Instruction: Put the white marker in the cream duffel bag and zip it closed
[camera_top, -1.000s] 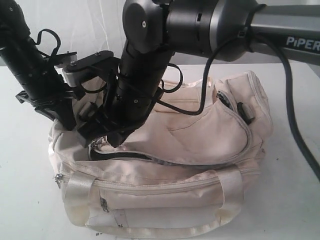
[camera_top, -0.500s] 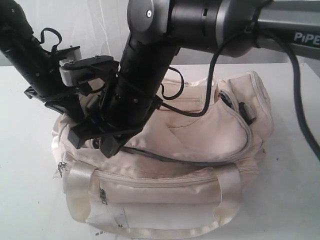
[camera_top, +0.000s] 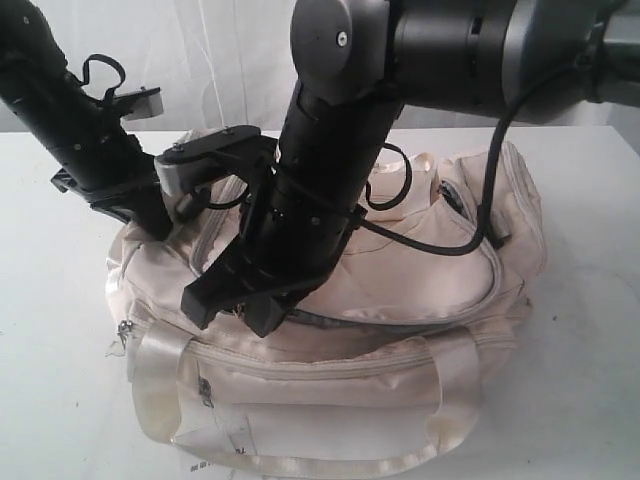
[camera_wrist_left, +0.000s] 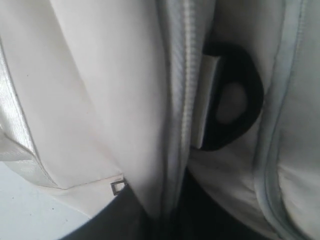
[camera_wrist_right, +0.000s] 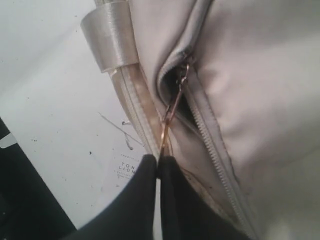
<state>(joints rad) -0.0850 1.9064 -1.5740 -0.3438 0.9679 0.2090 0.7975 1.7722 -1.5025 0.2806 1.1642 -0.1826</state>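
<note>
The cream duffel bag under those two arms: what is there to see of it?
The cream duffel bag is large, soft and slumped, lying lengthwise on the white table. It looks like cream fabric, with shinier satin-like handles, grey zippers, a black strap ring and a printed paper tag. A dark gap shows along the top zipper, so it is not fully shut. The right gripper pinches the metal zipper pull. The left gripper meets the bag's end on the exterior view's left.
</note>
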